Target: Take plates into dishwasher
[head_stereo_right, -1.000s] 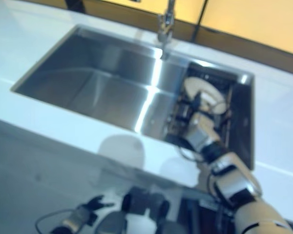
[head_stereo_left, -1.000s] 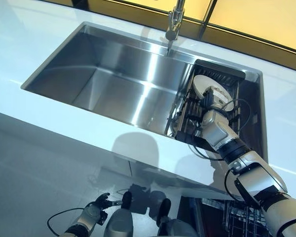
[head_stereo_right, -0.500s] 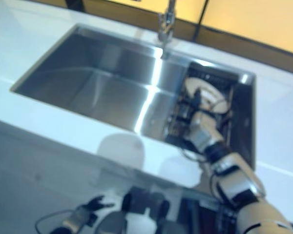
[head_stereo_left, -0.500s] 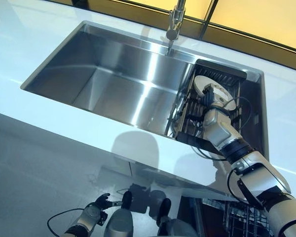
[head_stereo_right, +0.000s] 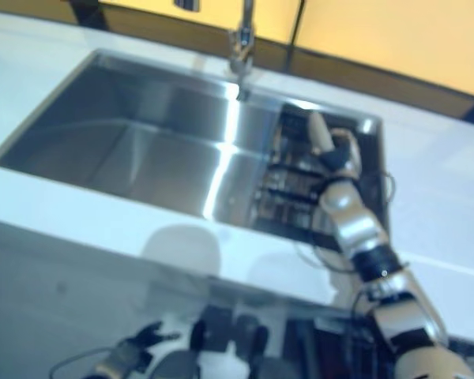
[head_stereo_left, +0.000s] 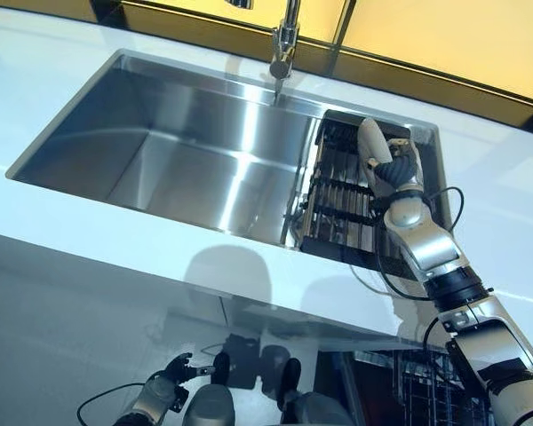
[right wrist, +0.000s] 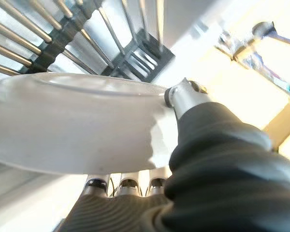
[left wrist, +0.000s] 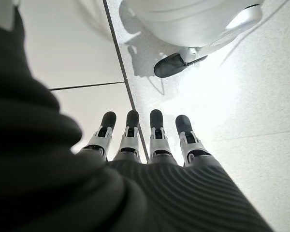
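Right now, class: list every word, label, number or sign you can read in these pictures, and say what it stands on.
None: no readable text shows on the sink, the faucet, the dish rack, or the plate held in the right robot hand.
The left robot hand bears none either.

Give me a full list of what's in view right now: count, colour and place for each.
White round plate: one, white, held on edge above the rack.
Black wire dish rack: one, black, right end of the sink.
Stainless steel sink: one, silver, set in the counter.
Metal tap: one, silver, behind the sink.
White counter: one, white, around the sink.
Right hand: curled round the plate.
Left hand: open, low by the floor.
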You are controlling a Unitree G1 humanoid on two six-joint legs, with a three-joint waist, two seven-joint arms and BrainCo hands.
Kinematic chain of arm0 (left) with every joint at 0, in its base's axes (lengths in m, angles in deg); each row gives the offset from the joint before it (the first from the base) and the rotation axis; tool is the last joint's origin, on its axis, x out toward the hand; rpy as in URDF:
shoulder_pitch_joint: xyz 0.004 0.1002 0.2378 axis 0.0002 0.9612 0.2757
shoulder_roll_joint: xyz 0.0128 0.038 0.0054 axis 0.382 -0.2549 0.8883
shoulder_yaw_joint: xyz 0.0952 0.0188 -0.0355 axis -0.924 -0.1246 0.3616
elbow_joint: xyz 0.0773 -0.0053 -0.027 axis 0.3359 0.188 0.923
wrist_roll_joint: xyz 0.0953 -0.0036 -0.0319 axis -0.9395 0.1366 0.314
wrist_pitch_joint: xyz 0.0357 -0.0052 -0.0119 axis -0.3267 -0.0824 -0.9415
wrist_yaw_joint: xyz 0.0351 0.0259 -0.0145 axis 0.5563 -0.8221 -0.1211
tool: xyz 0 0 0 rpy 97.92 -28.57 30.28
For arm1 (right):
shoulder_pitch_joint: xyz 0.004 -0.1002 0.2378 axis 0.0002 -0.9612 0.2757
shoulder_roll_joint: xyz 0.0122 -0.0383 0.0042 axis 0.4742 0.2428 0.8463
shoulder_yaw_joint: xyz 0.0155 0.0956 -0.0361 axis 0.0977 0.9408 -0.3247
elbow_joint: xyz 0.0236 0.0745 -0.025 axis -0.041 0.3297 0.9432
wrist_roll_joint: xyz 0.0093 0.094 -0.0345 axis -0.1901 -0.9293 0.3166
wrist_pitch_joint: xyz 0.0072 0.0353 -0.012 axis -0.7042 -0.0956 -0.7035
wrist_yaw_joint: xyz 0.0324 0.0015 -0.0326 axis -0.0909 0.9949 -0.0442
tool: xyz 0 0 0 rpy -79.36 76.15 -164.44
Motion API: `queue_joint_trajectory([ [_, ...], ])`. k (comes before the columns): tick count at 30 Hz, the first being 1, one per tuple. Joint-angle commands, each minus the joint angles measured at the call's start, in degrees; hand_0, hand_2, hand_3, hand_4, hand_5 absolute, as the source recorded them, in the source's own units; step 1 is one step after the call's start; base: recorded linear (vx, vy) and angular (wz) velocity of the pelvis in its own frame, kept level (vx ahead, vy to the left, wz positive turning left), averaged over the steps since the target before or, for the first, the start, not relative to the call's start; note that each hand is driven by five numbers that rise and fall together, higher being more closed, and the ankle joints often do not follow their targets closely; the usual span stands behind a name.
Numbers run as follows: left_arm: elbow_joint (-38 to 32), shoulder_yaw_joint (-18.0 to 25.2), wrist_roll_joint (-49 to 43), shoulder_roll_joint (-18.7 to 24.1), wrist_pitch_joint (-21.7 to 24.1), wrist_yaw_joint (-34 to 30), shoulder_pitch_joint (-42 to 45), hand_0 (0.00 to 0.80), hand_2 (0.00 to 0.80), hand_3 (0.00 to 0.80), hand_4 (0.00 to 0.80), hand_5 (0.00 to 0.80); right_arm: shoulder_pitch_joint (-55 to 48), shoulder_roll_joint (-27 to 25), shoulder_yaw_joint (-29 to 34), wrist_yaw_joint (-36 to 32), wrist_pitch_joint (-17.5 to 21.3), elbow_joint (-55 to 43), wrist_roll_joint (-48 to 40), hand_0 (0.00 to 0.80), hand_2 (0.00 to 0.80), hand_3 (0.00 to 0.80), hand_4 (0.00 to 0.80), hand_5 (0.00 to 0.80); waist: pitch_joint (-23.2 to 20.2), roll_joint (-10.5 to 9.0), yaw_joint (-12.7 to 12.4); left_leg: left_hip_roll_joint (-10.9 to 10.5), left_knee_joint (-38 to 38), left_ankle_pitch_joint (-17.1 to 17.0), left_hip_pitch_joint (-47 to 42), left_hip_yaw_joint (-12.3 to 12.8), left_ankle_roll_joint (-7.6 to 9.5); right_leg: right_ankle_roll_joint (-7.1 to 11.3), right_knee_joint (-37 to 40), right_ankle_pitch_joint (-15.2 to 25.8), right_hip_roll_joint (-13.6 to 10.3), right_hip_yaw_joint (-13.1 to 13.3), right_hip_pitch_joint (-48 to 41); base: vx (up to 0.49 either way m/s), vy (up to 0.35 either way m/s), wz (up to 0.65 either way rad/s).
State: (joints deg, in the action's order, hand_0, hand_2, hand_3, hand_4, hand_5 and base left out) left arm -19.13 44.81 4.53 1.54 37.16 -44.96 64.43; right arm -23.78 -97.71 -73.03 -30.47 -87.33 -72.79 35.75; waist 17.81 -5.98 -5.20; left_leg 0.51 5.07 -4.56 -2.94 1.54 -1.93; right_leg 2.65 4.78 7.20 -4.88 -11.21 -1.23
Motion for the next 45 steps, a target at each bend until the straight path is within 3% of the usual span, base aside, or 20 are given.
queue_joint_trajectory([
  [1,3.63,-1.90,-1.18,-1.94,2.40,1.24,0.78,0.000,0.000,0.000,0.000,0.000,0.36,-1.39,3.64,1.23,7.49,-6.36,-2.67,0.800,0.800,0.800,0.800,0.800,-5.60,2.25,0.09,-2.57,-0.43,5.92,0.10,3.74,3.79,5.06,-5.03,-3.58,-0.83,0.86,1.10,-0.032,0.058,-0.07],
  [9,5.61,-1.72,-1.40,-2.93,4.43,1.93,2.39,0.000,0.000,0.000,0.000,0.000,-1.08,-3.69,6.85,1.67,12.84,-15.23,3.54,0.800,0.800,0.800,0.800,0.800,-7.45,2.66,1.15,-3.41,-0.08,6.34,-0.86,4.21,4.17,5.44,-4.34,-3.07,-1.03,1.24,0.74,-0.039,0.070,-0.08],
  [17,7.42,-0.83,-3.37,-3.08,5.78,2.01,4.49,0.000,0.000,0.000,0.000,0.000,-2.18,-11.18,13.12,6.68,18.35,-24.64,11.37,0.800,0.800,0.800,0.800,0.800,-9.10,2.65,2.76,-4.06,-0.07,7.47,-2.55,4.77,4.07,7.46,-3.28,0.07,-2.36,1.43,2.25,-0.041,0.081,-0.14],
  [19,7.94,-0.63,-3.99,-2.97,5.74,2.03,4.86,0.000,0.000,0.000,0.000,0.000,-1.89,-12.50,14.37,8.07,19.18,-26.00,11.93,0.800,0.800,0.800,0.800,0.800,-9.27,2.47,3.00,-4.10,-0.07,7.89,-3.14,5.34,3.92,7.93,-3.58,1.52,-2.85,0.68,2.97,-0.032,0.043,-0.39],
  [22,8.01,-0.14,-4.57,-2.61,5.41,1.80,5.37,0.000,0.000,0.000,0.000,0.000,-1.55,-13.45,15.37,10.10,20.63,-26.76,12.71,0.800,0.800,0.800,0.800,0.800,-9.36,2.20,2.73,-3.95,-0.07,8.32,-3.71,7.10,3.60,8.73,-4.73,3.50,-4.12,-2.48,3.69,-0.044,0.024,-0.44],
  [23,7.99,0.20,-4.70,-2.40,4.94,1.65,5.67,0.000,0.000,0.000,0.000,0.000,-0.87,-13.68,15.91,11.66,21.41,-27.26,12.93,0.800,0.800,0.800,0.800,0.800,-9.34,2.03,2.39,-3.66,-0.07,8.56,-4.20,9.02,3.32,9.49,-6.26,5.46,-5.77,-5.89,4.11,-0.091,0.027,-0.67],
  [25,7.70,0.48,-4.94,-2.06,4.04,1.14,5.57,0.000,0.000,0.000,0.000,0.000,-0.11,-14.15,16.45,14.32,22.15,-27.44,13.47,0.800,0.800,0.800,0.800,0.800,-9.61,2.07,2.34,-3.18,-0.07,8.59,-4.49,10.58,3.32,9.79,-7.75,6.23,-7.38,-7.39,4.22,-0.090,0.012,-0.75],
  [35,9.17,-0.17,-4.71,-0.49,3.93,0.12,3.65,0.000,0.000,0.000,0.000,0.000,-6.82,-16.28,22.24,19.51,23.42,-29.22,12.50,0.800,0.800,0.800,0.800,0.800,-12.46,2.40,4.02,0.17,-0.07,7.70,-2.25,14.36,3.04,9.61,-10.21,5.86,-14.24,-4.87,-2.11,-0.110,-0.110,-0.32],
  [40,9.21,0.22,-4.98,1.06,3.72,-0.64,2.36,0.000,0.000,0.000,0.000,0.000,-11.72,-16.01,24.65,18.77,23.89,-29.67,10.50,0.800,0.800,0.800,0.800,0.800,-13.08,2.22,5.76,2.15,-0.07,7.52,-2.43,16.47,2.40,10.31,-8.55,5.50,-14.18,-3.24,-3.09,-0.119,-0.241,-0.37],
  [45,9.19,1.13,-3.94,2.06,3.31,-0.03,1.37,0.000,0.000,0.000,0.000,0.000,-15.82,-15.12,25.87,15.73,24.14,-29.14,7.31,0.800,0.800,0.800,0.800,0.800,-13.18,2.20,7.55,5.35,-0.07,6.94,-3.81,20.07,0.94,10.13,-6.86,2.30,-11.95,-4.27,-3.02,-0.098,-0.325,-0.59],
])
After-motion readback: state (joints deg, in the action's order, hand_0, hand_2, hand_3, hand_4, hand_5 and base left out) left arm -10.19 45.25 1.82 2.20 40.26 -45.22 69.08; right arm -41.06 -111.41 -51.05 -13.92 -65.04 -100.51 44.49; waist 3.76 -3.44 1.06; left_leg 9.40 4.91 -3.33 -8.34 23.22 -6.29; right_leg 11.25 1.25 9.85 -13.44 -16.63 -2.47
